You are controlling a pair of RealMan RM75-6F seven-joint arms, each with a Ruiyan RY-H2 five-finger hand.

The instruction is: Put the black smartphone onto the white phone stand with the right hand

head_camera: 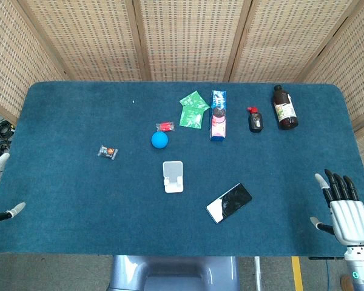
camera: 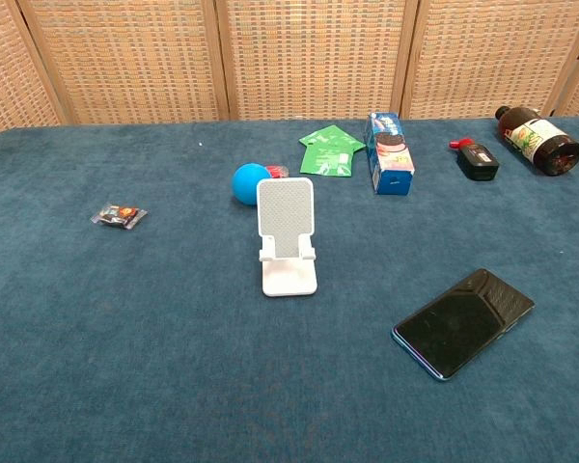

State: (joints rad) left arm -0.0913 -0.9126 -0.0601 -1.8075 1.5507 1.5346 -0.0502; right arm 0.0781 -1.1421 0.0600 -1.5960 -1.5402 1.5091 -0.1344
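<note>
phone (head_camera: 229, 203) is lying flat, right of and nearer than the empty stand (head_camera: 173, 176); right hand (head_camera: 346, 209) is hovering spread and empty, so everything's left.

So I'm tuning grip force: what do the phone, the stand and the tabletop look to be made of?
black smartphone: glossy, probably glass front, since it reflects light; likely slippery.
white phone stand: matte, apparently hard plastic, with a dotted textured backrest.
table: covered in blue fabric, felt or short carpet by its fuzzy, non-reflective look.
</note>
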